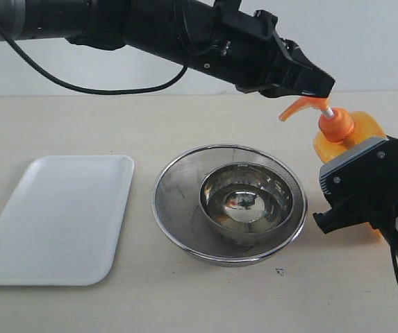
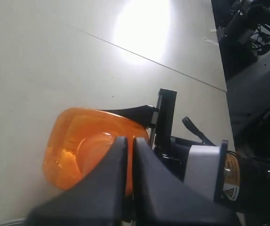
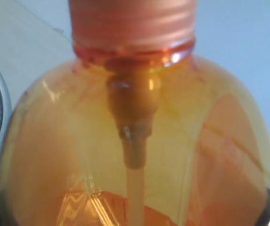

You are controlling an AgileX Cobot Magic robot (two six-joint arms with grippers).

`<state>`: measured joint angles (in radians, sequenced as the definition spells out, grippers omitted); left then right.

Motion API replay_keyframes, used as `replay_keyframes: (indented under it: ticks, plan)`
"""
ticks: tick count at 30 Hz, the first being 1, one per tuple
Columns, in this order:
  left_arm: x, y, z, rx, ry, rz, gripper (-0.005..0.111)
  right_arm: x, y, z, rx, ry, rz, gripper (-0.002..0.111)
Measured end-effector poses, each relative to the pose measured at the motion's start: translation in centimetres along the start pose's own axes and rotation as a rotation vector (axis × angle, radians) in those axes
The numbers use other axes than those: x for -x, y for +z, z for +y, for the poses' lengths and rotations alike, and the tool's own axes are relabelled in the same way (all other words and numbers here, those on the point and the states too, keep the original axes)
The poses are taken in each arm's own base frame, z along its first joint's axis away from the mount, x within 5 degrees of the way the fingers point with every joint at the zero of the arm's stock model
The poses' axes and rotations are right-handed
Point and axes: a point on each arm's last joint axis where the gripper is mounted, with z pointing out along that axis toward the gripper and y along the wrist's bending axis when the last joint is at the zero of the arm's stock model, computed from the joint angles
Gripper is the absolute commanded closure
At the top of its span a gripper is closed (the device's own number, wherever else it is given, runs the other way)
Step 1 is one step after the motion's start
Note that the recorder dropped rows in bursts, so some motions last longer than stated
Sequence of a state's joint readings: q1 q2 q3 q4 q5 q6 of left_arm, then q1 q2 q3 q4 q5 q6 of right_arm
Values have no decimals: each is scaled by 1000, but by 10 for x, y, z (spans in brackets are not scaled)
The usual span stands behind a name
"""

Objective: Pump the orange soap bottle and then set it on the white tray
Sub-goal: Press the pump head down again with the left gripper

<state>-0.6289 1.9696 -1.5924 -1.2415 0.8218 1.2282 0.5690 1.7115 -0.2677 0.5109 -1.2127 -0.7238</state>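
Note:
The orange soap bottle (image 1: 351,133) is held tilted at the right of the table, its pump head (image 1: 303,106) raised on the white stem. My left gripper (image 1: 321,89) reaches across from the upper left and is shut, its tips right on top of the pump head. In the left wrist view the closed fingers (image 2: 118,155) cover the bottle (image 2: 73,150) from above. My right gripper (image 1: 357,163) is shut on the bottle's body from the right. The bottle (image 3: 139,141) fills the right wrist view. The white tray (image 1: 60,215) lies empty at the left.
A round steel strainer (image 1: 178,208) with a steel bowl (image 1: 247,198) inside sits in the middle, between the tray and the bottle. The left arm (image 1: 150,28) spans the back of the scene above the table.

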Motion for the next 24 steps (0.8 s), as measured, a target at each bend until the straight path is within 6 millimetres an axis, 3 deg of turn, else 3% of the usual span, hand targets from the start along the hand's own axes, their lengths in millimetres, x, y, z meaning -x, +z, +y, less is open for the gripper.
replay_keyframes:
  ticks: [24]
  plan:
    - [-32,22,24,13,-37,95,102,-9,-1,1,20,-10,69,108]
